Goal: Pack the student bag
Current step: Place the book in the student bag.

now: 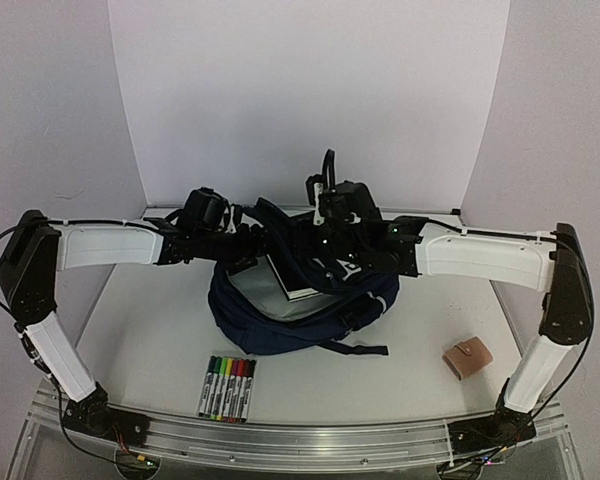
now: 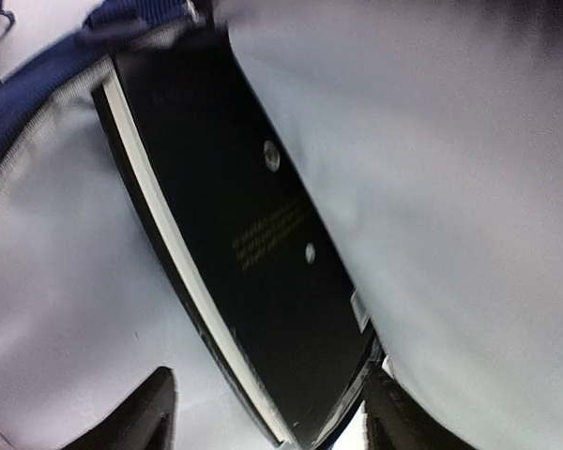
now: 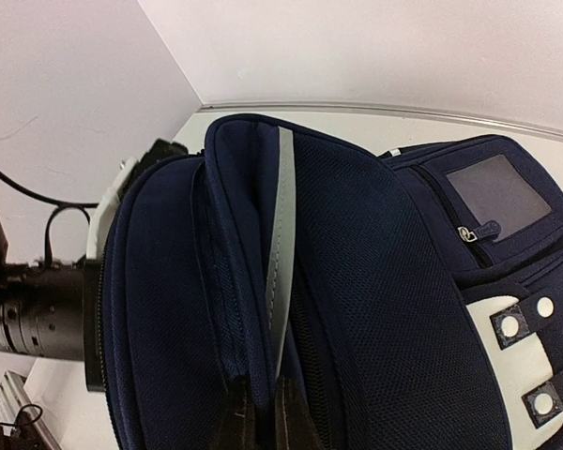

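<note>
Near edge: a flat pack of coloured markers [image 1: 227, 388], pens running near-to-far. A tan wallet [image 1: 467, 357] sat closed, well to its right. Mid-table: the student bag [image 1: 280, 325] had its main compartment open with grey lining showing. A black book [image 2: 253, 244] with a white page edge lay inside against the lining. The left gripper [image 2: 270, 384] was in the mouth, jaws spread, gripping nothing, with the book's corner between its fingers. The right gripper [image 3: 261, 417] was clamped on the bag's opening edge, holding it up. The bag lay flat, mouth up, broader left-to-right; its true long axis was unclear. White table [image 1: 130, 320], with plain pale walls [image 1: 310, 100] behind.
</note>
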